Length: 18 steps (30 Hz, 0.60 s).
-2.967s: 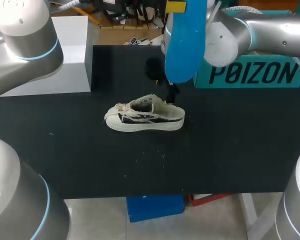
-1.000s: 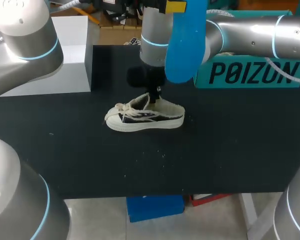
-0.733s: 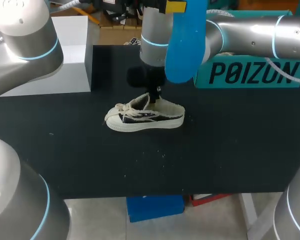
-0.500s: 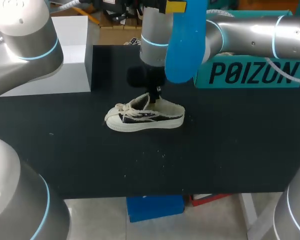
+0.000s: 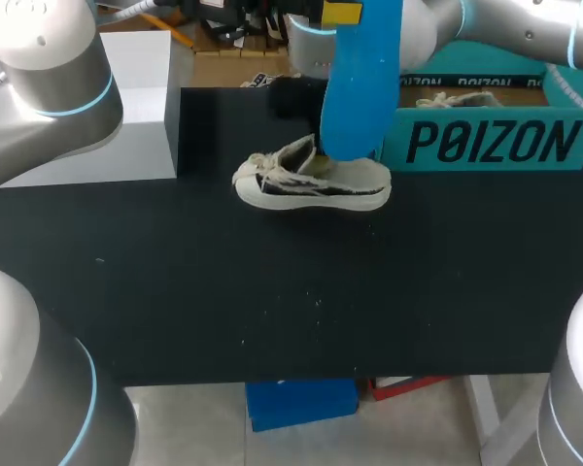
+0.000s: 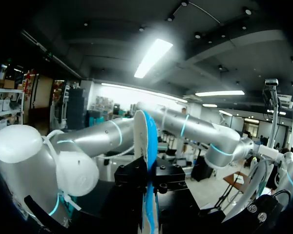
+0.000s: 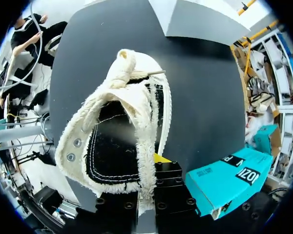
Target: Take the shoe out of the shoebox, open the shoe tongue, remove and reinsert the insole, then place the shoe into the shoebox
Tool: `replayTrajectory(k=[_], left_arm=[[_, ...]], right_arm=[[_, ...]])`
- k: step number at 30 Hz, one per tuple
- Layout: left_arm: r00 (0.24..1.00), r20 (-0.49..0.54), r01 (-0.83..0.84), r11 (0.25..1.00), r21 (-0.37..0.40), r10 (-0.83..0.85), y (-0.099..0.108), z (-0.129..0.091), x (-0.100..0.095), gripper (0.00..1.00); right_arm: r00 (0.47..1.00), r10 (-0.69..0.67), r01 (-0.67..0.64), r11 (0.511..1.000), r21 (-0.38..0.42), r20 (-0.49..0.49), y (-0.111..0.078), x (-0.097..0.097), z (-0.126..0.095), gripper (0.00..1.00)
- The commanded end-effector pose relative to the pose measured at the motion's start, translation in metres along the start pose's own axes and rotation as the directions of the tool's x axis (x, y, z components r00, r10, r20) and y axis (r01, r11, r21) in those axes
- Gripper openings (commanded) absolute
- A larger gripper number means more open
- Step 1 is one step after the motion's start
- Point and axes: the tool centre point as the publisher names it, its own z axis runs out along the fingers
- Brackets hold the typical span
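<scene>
A white low sneaker (image 5: 311, 186) with black side panels hangs above the black table, toe to the left, just left of the teal shoebox (image 5: 491, 141). My right gripper (image 7: 146, 170) is shut on the sneaker's (image 7: 122, 131) fuzzy collar edge; one yellow tip shows beside the collar. In the head view this gripper is hidden behind the blue insole (image 5: 360, 87). My left gripper (image 6: 149, 175) is held high, shut on the upright insole (image 6: 147, 141). The shoebox (image 7: 229, 178) lies beside the right gripper.
A second white shoe (image 5: 457, 98) lies inside the shoebox. A white box (image 5: 97, 107) stands at the table's back left and shows ahead of the sneaker as the white box (image 7: 205, 19). The black table top (image 5: 272, 291) spreads out in front.
The right gripper has lifted the sneaker off the table and carried it right and back, towards the shoebox. The left gripper and insole have stayed put.
</scene>
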Motion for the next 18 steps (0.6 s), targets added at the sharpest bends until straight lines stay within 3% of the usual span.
replayTrajectory(k=[1,2,5,10,13,18], left_arm=[[1.000,0.002,-0.002,1.000,0.002,0.002,0.000,0.001,-0.001,0.00],[1.000,0.002,-0.002,1.000,0.002,0.002,0.000,0.001,-0.001,0.00],[1.000,0.002,-0.002,1.000,0.002,0.002,0.000,0.001,-0.001,0.00],[1.000,0.002,-0.002,1.000,0.002,0.002,0.000,0.001,-0.001,0.00],[1.000,0.002,-0.002,1.000,0.002,0.002,0.000,0.001,-0.001,0.00],[1.000,0.002,-0.002,1.000,0.002,0.002,0.000,0.001,-0.001,0.00]], right_arm=[[0.831,0.547,-0.546,0.837,-0.035,0.103,-0.010,-0.009,-0.024,0.00],[0.780,0.613,-0.614,0.789,-0.035,0.125,-0.011,-0.012,-0.022,0.00],[0.543,0.825,-0.830,0.556,-0.051,0.159,-0.015,-0.018,-0.019,0.00],[0.216,0.965,-0.968,0.232,-0.098,0.148,-0.016,-0.018,-0.016,0.00],[0.100,0.986,-0.987,0.115,-0.111,0.137,-0.014,-0.016,-0.013,0.00],[-0.056,0.991,-0.990,-0.040,-0.135,0.118,-0.008,-0.009,-0.008,0.00]])
